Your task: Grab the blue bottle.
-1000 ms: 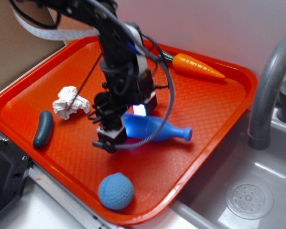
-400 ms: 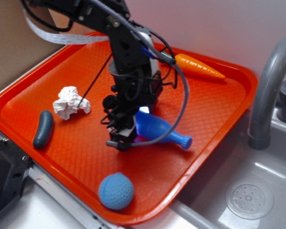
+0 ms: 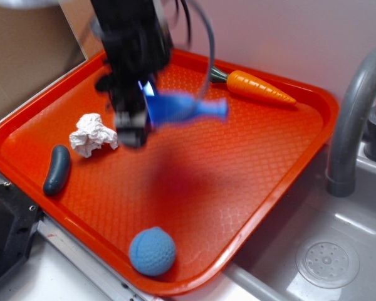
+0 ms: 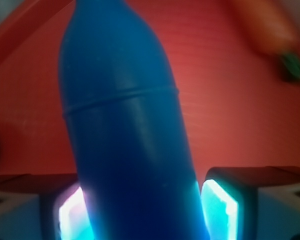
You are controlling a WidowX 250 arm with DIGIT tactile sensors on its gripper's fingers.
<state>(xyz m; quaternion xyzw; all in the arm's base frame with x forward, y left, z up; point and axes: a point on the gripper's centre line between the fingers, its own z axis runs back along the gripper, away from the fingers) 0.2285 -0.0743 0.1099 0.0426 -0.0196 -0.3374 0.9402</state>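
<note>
1. While the gripper clamps the blue bottle by its body, the bottle hangs level above the orange tray.
2. Best to hold the squeeze steady and lift smoothly, clear of the carrot.

In the exterior view the gripper and the arm above it are smeared by motion blur, so the fingers cannot be made out singly, and the arm runs off the top edge. The blue bottle held there is blurred too; its wide end is hidden behind the gripper and the cap's ridges cannot be read. In the wrist view the bottle is cut off at the top and bottom edges, and it hides the inner faces of the 2 glowing pads. Beyond it, the carrot is out of focus and cropped by the top edge.
</note>
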